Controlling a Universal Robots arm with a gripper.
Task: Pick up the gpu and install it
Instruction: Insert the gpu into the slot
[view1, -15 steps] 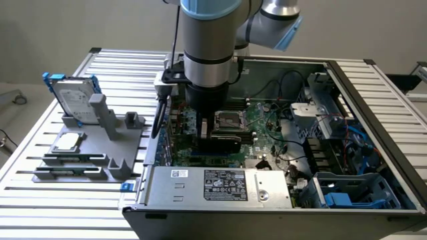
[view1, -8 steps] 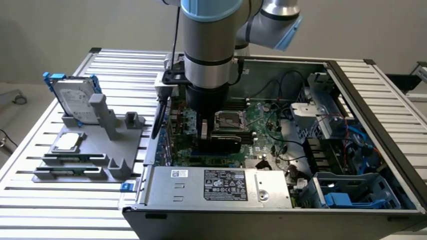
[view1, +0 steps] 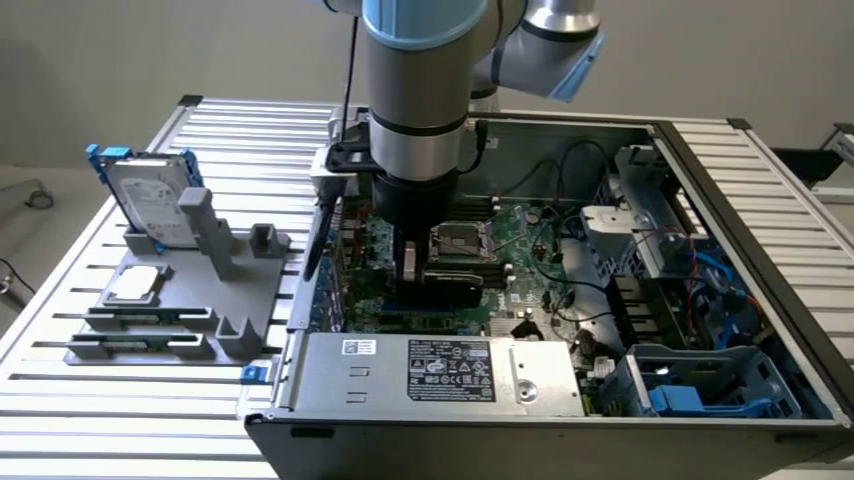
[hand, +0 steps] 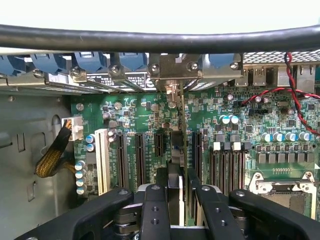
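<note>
The gpu (view1: 451, 287) stands on edge inside the open computer case (view1: 747, 190), low over the green motherboard (view1: 534, 250). My gripper (view1: 416, 262) reaches straight down into the case and is shut on the card. In the wrist view the gpu (hand: 176, 145) appears edge-on between my black fingers (hand: 154, 210), running away towards its silver end bracket (hand: 172, 75) at the case's rear wall. It stands among the black expansion slots (hand: 137, 157) on the motherboard (hand: 240, 120). Whether its lower edge sits in a slot is hidden.
Outside the case at the exterior view's left, a grey fixture (view1: 200, 290) holds a hard drive in a blue frame (view1: 144, 195) and a small silver chip (view1: 134, 285). The power supply (view1: 441, 368), CPU socket (hand: 285, 192) and red cables (hand: 295, 95) crowd the case.
</note>
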